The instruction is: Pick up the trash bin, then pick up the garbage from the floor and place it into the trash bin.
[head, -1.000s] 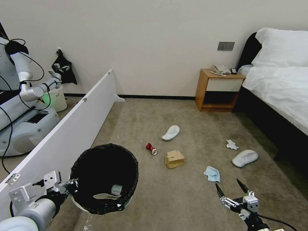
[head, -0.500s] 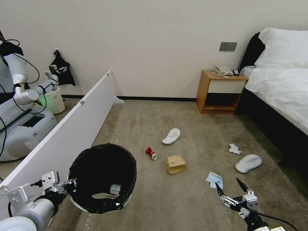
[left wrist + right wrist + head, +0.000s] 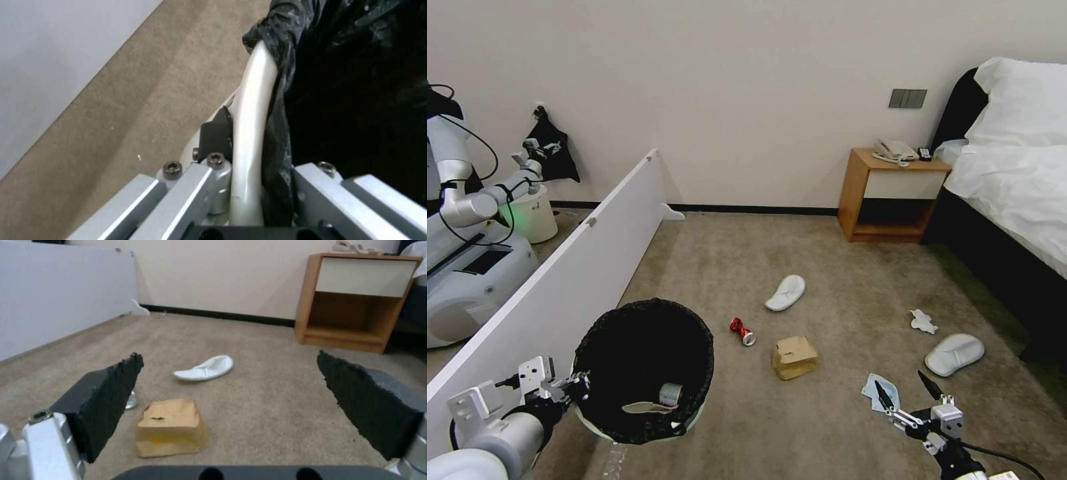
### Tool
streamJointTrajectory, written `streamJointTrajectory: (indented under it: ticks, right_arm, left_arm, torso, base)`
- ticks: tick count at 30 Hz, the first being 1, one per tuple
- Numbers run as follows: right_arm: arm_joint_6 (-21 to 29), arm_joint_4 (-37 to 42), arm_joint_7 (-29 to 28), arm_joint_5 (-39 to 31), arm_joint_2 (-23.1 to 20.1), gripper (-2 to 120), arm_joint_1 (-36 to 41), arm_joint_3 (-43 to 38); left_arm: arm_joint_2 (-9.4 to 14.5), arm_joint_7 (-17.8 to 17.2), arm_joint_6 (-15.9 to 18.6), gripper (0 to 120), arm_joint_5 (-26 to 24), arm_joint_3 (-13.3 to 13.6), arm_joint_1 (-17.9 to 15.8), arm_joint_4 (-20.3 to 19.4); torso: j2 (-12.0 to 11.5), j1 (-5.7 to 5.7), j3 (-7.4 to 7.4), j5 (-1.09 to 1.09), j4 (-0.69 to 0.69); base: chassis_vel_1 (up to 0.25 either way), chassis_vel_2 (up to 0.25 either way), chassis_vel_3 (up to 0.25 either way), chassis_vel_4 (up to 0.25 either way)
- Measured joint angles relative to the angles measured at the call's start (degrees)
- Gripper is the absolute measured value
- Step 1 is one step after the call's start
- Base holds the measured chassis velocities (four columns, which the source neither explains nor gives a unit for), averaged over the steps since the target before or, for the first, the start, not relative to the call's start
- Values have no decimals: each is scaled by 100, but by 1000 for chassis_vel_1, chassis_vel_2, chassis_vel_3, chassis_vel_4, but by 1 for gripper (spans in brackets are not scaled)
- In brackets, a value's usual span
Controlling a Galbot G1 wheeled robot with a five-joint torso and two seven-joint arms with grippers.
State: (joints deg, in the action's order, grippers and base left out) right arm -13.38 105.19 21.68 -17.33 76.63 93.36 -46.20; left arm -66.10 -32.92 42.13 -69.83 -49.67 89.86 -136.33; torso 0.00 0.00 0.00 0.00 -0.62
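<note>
While my left gripper (image 3: 575, 385) pinches the trash bin (image 3: 644, 369) rim and my right gripper (image 3: 908, 391) gapes empty, a weak pinch could drop it.

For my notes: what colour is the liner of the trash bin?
Black, on the trash bin; best in the head view.

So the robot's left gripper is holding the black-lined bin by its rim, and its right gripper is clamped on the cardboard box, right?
Not quite. The right gripper is open and holds nothing; the right wrist view shows the cardboard box lying on the carpet between its spread fingers. The left gripper does hold the bin by its rim.
</note>
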Motion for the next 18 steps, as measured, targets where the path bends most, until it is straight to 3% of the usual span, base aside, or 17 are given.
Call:
streamJointTrajectory:
  ticks: [18]
  right_arm:
    - [-4, -2, 5, 13, -11, 100, 30, -20]
  left_arm:
    - [-19, 15, 0, 2, -5, -16, 13, -25]
  torso:
    - [0, 0, 0, 0, 0]
  base:
    - [-90, 92, 90, -91]
